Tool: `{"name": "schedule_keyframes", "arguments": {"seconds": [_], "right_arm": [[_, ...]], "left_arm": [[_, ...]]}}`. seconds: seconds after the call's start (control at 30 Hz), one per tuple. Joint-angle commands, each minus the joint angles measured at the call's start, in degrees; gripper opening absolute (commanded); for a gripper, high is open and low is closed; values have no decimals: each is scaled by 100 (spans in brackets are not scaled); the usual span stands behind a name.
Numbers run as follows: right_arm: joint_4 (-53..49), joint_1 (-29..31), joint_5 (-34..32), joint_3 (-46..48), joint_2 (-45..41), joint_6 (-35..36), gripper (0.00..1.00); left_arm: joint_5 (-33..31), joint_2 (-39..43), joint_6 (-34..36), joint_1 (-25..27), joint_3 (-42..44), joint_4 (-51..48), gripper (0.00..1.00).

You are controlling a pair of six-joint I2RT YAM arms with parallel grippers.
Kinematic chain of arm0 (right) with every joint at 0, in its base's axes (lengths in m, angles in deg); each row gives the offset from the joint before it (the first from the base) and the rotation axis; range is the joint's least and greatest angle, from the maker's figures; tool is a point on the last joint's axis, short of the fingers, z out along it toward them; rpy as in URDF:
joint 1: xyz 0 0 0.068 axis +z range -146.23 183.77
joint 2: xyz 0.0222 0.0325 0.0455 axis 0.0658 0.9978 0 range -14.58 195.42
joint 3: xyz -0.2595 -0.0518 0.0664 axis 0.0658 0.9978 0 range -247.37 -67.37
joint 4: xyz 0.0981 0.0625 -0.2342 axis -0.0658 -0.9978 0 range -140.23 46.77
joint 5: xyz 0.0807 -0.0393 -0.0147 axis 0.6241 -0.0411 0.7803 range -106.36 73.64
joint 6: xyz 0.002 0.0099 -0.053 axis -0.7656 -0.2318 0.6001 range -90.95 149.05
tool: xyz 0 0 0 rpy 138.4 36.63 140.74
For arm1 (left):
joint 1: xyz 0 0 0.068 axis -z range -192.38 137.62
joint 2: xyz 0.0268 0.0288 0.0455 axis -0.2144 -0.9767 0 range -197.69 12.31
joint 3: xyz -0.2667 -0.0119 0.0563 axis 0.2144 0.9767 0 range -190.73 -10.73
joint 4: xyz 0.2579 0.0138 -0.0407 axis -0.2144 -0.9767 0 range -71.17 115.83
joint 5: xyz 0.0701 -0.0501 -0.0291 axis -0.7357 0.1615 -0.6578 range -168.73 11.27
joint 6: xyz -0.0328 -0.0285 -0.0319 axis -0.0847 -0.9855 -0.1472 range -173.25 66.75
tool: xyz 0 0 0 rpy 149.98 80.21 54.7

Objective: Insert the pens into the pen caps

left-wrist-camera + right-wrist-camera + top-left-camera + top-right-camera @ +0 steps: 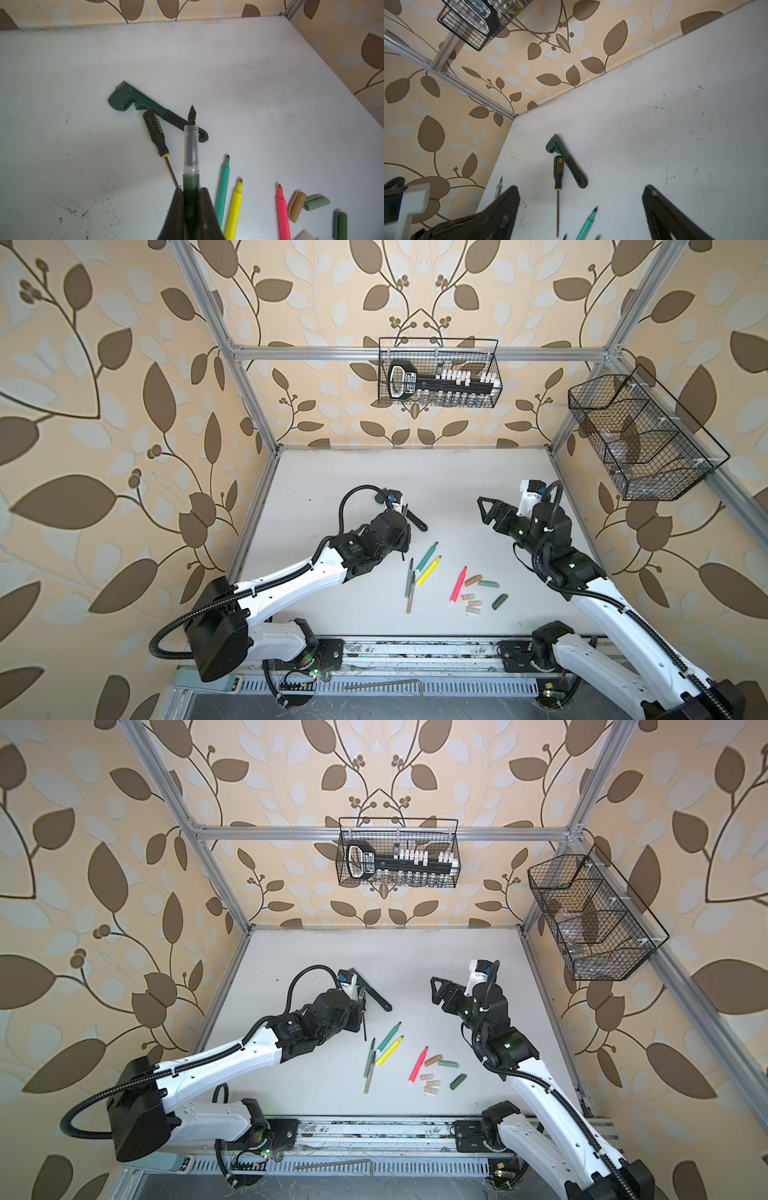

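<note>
My left gripper is shut on the barrel of the dark green pen, whose black nib points away over the table. Five more pens lie at the front middle: teal, yellow, grey-green, gold-brown and pink. Right of the pink one lie the pen caps: gold-brown, grey-green, dark green and three pale beige ones. My right gripper hangs open and empty above the table, well behind the caps.
A dark green wrench and a black-handled screwdriver lie just beyond my left gripper. Wire baskets hang on the back wall and the right wall. A metal hex key rests on the front rail.
</note>
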Motion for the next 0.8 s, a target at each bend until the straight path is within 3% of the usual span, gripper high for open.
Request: {"name": "schedule_keyframes", "arguments": {"seconds": [0.0, 0.2, 0.47, 0.77], "right_arm": [[401, 19, 119, 233, -177, 212, 90], [1392, 100, 795, 1004, -536, -336, 79], [1680, 654, 1022, 1057, -730, -555, 63], [2019, 1384, 1095, 900, -437, -377, 62]], "left_arm": [[569, 375, 528, 9, 236, 1290, 0], [1641, 61, 666, 33, 220, 1612, 0], [2195, -88, 721, 178, 150, 1700, 0], [2366, -261, 1025, 554, 19, 1673, 0]]}}
